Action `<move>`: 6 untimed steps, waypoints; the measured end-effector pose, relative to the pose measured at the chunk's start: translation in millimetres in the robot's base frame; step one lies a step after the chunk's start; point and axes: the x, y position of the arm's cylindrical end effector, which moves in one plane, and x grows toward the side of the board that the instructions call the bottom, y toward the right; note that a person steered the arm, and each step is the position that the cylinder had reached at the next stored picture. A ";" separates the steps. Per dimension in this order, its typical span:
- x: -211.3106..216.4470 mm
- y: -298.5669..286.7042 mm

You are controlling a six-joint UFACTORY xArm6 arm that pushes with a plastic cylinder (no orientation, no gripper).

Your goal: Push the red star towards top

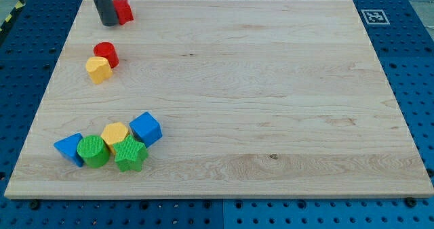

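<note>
At the lower left of the bench (271,120) lies a cluster: a blue block (68,148), a green cylinder (92,151), a green star (130,154), a yellow block (115,133) and a blue cube (146,129), all touching or nearly so. Higher up the left side, a yellow block (99,69) touches a red cylinder (106,54). In the upper left corner sits the red star (123,11), partly hidden by the rod, with my tip (107,23) touching its left side. There are no jaws on this rig, only the rod. The star already lies close to the top edge, so I judge the push nearly done, with little room left.
</note>
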 end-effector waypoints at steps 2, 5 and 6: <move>0.0 2.3; 10.0 45.0; 7.7 38.7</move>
